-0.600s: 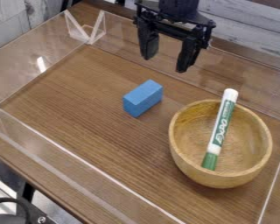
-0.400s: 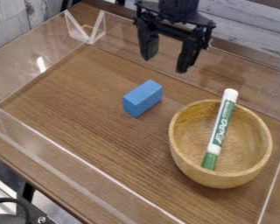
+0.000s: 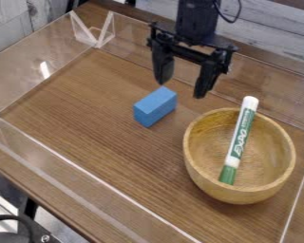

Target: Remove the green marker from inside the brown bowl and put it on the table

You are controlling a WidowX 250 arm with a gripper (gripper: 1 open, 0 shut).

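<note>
Green marker lies inside the brown bowl, slanted, with its upper white end resting against the far rim and its lower dark green capped end down in the bowl's hollow toward the near side. The bowl sits on the desk at the right, close to the near right edge, and low clear walls border the wood-grain top. A blue block rests on the desk to the left of the bowl, apart from it. Above and behind both, the black gripper hangs from its arm with the wrist upright and the fingers pointing straight down, between the block and the bowl's far rim as seen from this side. Its jaws are spread wide, released, with nothing between them and touching neither marker, bowl nor block.
</note>
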